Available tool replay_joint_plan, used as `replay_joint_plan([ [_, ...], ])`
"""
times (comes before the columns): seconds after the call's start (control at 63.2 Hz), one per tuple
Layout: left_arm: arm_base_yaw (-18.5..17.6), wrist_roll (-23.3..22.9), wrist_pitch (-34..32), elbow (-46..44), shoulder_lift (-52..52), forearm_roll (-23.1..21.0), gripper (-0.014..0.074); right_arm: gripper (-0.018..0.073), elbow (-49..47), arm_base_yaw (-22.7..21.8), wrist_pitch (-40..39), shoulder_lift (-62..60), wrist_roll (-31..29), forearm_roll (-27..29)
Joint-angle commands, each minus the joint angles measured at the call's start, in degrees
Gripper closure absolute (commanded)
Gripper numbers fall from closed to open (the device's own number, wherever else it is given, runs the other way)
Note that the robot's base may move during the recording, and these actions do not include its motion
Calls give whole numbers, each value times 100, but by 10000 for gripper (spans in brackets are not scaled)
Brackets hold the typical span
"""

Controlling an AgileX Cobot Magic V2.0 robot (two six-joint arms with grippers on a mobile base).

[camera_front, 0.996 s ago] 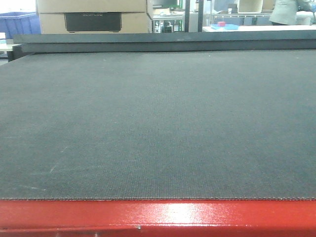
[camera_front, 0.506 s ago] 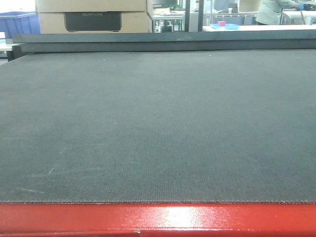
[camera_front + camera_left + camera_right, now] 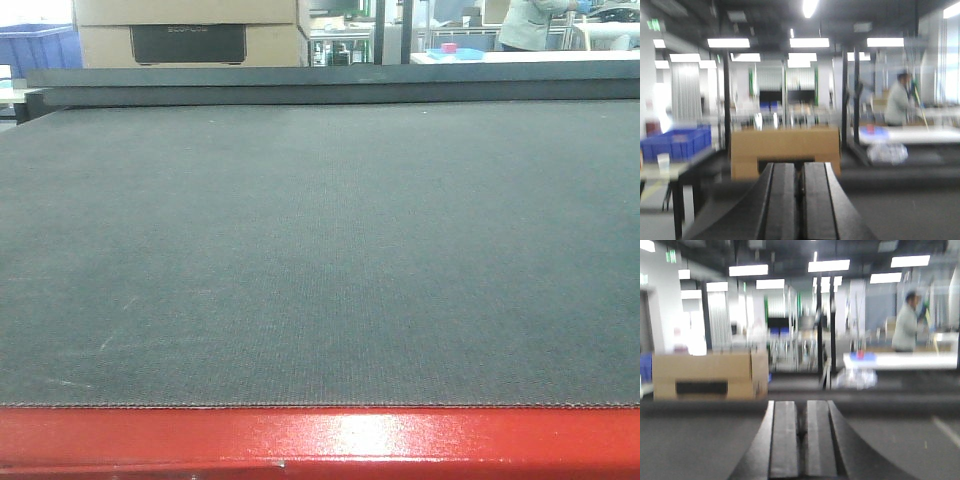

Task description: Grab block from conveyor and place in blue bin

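Grey woven fabric fills the front view. The conveyor runs flat and wide from just below the cardboard box down to the near edge. Its weave is fine and matte with a few pale scuffs. A glossy red frame lines the side farthest from the box and catches a white glare. The box itself is plain brown board with a dark rectangular cut-out in its face.

Over to the wrist cameras, the only views that show the grippers. Both pictures are soft with blur. The left gripper points at the box, its two long dark ribbed fingers clenched side by side with only a hairline slit between them and nothing in it. The right gripper aims just right of the box. Its fingers are drawn together too, with a slightly wider dark seam, and they also grasp nothing.

The left wrist view shows blue tubs to the left of the box, bright ribbed plastic, though blurred, with rims I can make out. The wrist views also show more of what lies right of the box. A person in pale clothing stands at a white table. Something small, red and blue, sits on it.

As for the block, I cannot tell where it is from any of these views.
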Motion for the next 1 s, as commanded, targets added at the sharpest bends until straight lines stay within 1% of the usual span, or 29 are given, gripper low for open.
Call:
replay_joint_plan([
  [0.0, -22, 43, 1482, -713, 610, 9, 707, 727, -553, -32, 974, 615, -55, -23],
  [0.047, -22, 43, 1986, -983, 851, 9, 707, 727, -828, -32, 1306, 941, -55, -35],
  [0.063, -22, 43, 2286, -1134, 995, 9, 707, 727, -905, -32, 1478, 1033, -55, -46],
  [0.111, -22, 43, 2867, -1446, 1317, 57, 707, 727, -1130, -32, 1861, 1312, -55, -57],
  [0.174, -22, 43, 3328, -1714, 1658, 191, 707, 727, -1458, -32, 2527, 1738, -55, -69],
  [0.221, -22, 43, 3502, -1851, 1912, 288, 707, 727, -1656, -32, 3000, 2027, -55, -108],
  [0.316, -22, 43, 3526, -1893, 2275, 299, 707, 727, -2003, -32, 4022, 2756, -55, -178],
  [0.427, -22, 43, 3526, -1839, 2701, 281, 707, 727, -2153, -32, 4669, 3452, -55, -177],
  [0.506, -22, -10, 3566, -1769, 2958, 242, 707, 727, -2153, -32, 4727, 3862, -55, -177],
  [0.617, -22, -496, 3685, -1684, 3373, 242, 707, 727, -2153, -32, 4703, 4414, -55, -97],
  [0.696, -22, -671, 3746, -1663, 3608, 242, 707, 727, -2153, -32, 4703, 4680, -55, -55],
  [0.885, -22, -713, 3784, -1663, 4158, 242, 707, 725, -2153, -32, 4692, 5272, 57, -74],
  [0.933, -22, -713, 3827, -1663, 4265, 242, 707, 703, -2157, -32, 4705, 5400, 175, -223],
  [0.98, -22, -713, 3887, -1663, 4378, 242, 707, 651, -2171, -32, 4754, 5489, 372, -490],
])
